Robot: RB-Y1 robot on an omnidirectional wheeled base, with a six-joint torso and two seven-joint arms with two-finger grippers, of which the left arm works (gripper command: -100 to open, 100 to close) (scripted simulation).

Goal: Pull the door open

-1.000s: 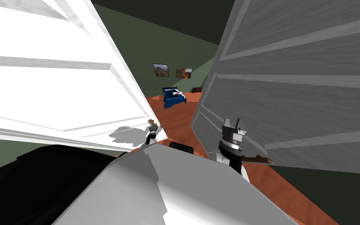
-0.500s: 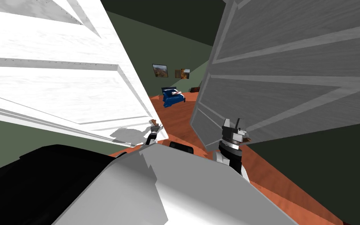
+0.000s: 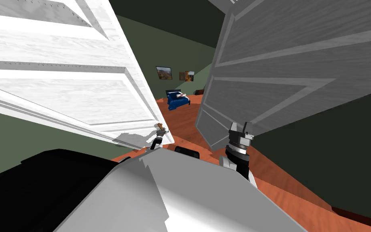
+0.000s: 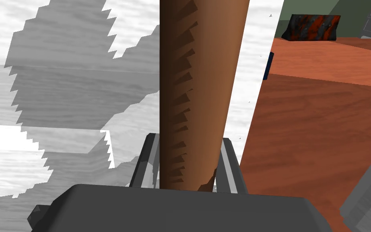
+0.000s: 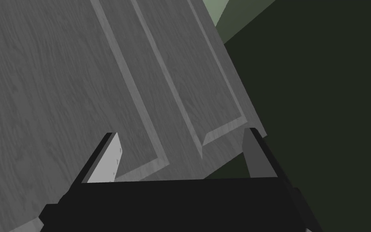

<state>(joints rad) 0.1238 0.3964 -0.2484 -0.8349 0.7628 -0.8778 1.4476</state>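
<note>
Jaws on our left gripper [image 3: 159, 133] look closed on the brown handle [image 3: 161, 129] in the head view, at the far edge of the white door [image 3: 80, 88], which stands swung wide opposite a grey door [image 3: 285, 68]. Our right gripper [image 3: 240, 128] sits close to the grey door's lower edge, and a blue bed [image 3: 177, 100] lies far beyond both grippers on the red-brown floor [image 3: 184, 121]. In the left wrist view, both fingers [image 4: 148, 161] press the sides of the handle [image 4: 196, 80], with the white door [image 4: 60, 92] just behind it. In the right wrist view, our right gripper [image 5: 180, 155] stands spread with nothing between its fingers [image 5: 106, 159], the grey door [image 5: 60, 80] just ahead.
</note>
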